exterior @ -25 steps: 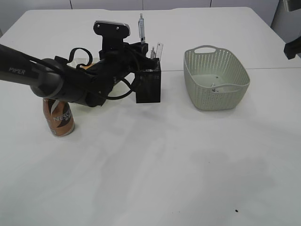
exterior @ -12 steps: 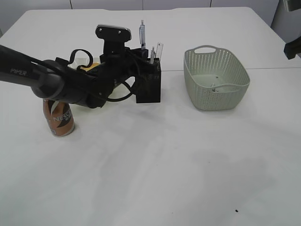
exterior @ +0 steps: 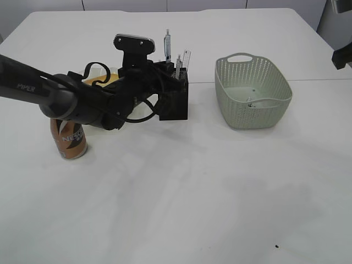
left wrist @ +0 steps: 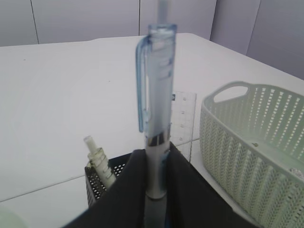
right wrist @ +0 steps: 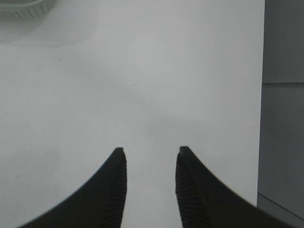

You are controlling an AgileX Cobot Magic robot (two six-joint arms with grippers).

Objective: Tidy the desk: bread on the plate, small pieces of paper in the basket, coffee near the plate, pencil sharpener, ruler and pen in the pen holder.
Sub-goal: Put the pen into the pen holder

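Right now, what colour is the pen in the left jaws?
Translucent pale blue pen with a blue clip; clearest in the left wrist view.

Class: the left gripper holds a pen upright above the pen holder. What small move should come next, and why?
Probably lower it a little further, then release: the left gripper is clamped on the pen, upright above the pen holder, where the ruler already stands.

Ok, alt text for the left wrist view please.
The left gripper holds a translucent blue pen upright above the black mesh pen holder. A clear ruler stands behind it, with the pale green basket to the right.
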